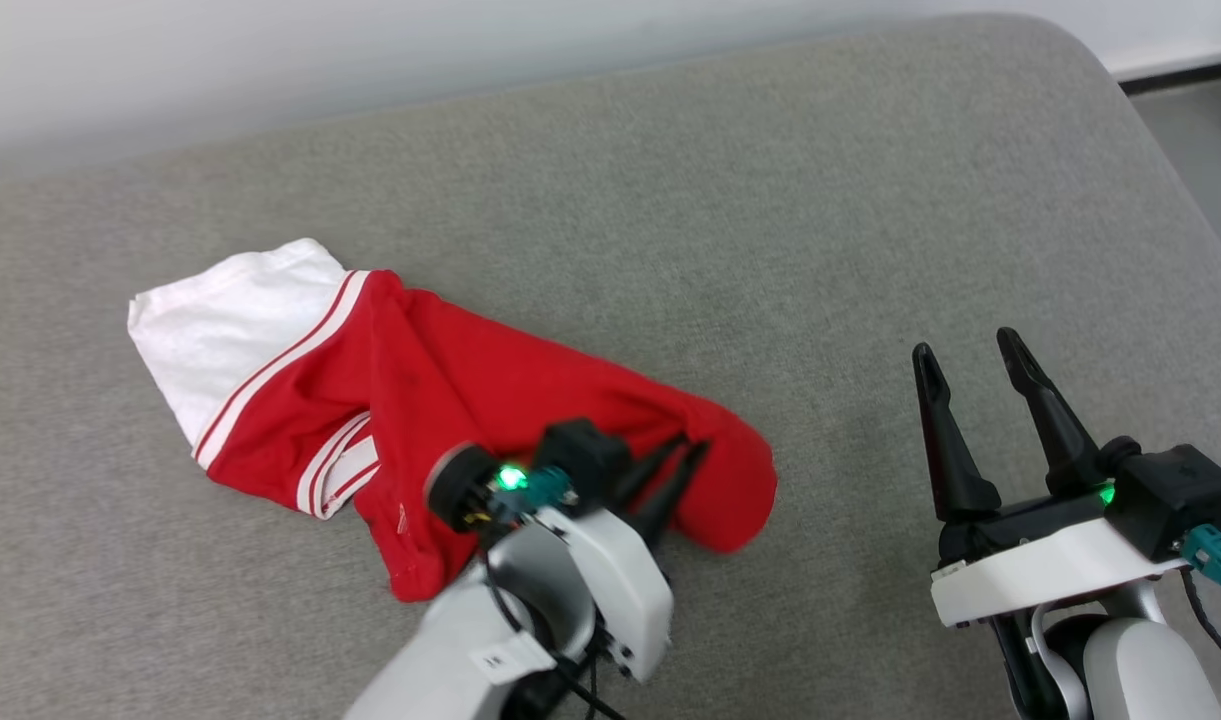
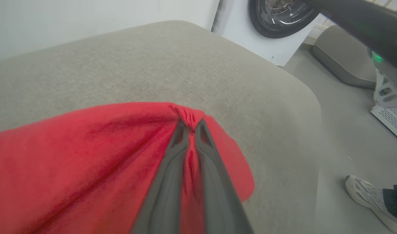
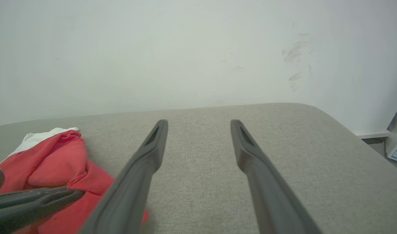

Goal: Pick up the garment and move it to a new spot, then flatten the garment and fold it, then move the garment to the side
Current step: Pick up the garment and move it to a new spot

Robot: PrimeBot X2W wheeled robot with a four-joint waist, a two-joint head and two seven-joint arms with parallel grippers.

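Observation:
The garment (image 1: 430, 390) is a crumpled red jersey with a white sleeve and red-white stripe trim, lying on the left half of the grey cushion. My left gripper (image 1: 692, 447) is shut on a pinch of its red cloth near the right end of the heap; in the left wrist view the fabric (image 2: 87, 156) puckers where the two dark fingertips meet (image 2: 192, 125). My right gripper (image 1: 968, 350) stands open over bare cushion to the right, well apart from the shirt. In the right wrist view its fingers are spread (image 3: 199, 125), with the garment (image 3: 55, 159) at the lower left.
The grey cushioned surface (image 1: 770, 200) has rounded edges and free room at centre and right. A white wall runs behind it. On the floor to the right stand a washing machine (image 2: 276, 26), a grey cushion (image 2: 344, 61), and a person's shoe (image 2: 370, 198).

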